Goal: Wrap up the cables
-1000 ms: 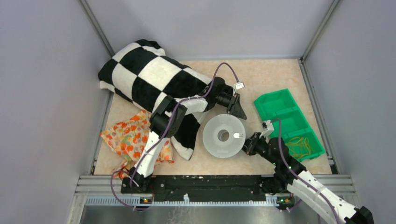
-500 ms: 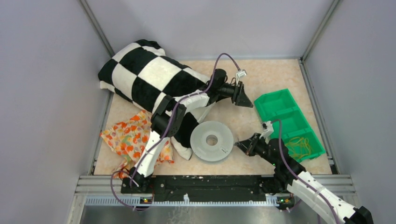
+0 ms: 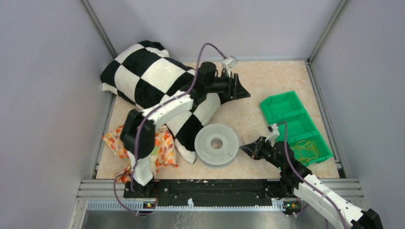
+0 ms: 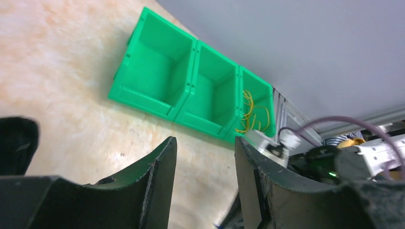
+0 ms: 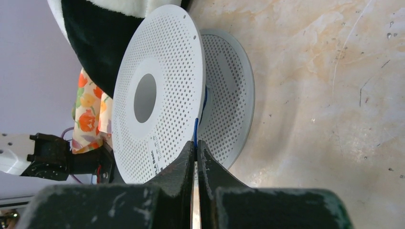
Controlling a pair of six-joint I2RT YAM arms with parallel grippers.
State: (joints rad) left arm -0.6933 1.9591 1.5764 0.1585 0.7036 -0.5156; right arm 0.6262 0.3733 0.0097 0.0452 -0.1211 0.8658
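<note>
We start with the table (image 3: 272, 81), whose smooth top gives the loose spool nothing to grip, so a tug may slide it rather than wind it. The chequered cushion (image 3: 143, 76) comes next. Its corner lies close against the spool's left side, and we judge it could snag a flange or be dragged along if the spool shifts that way. The green bin (image 3: 286, 102), off to the right, is a risk only if the right arm swings wide. The spool (image 3: 205, 150) itself lies flat with nothing steadying it. The left pincer (image 4: 205, 176) hovers well apart from it, beside the cushion's far edge, with its fingers apart and holding nothing, so a sideways pull could tip the spool or set it spinning. The right pincer (image 5: 196, 145) sits at the spool's right rim with its fingers pressed together. It appears to pinch the cable (image 5: 196, 129), a thin blue strand running from the tips into the gap between the two flanges. Being so fine, the strand may slip from the pinch, ride over the flange rim, or kink if we draw it too tight.
</note>
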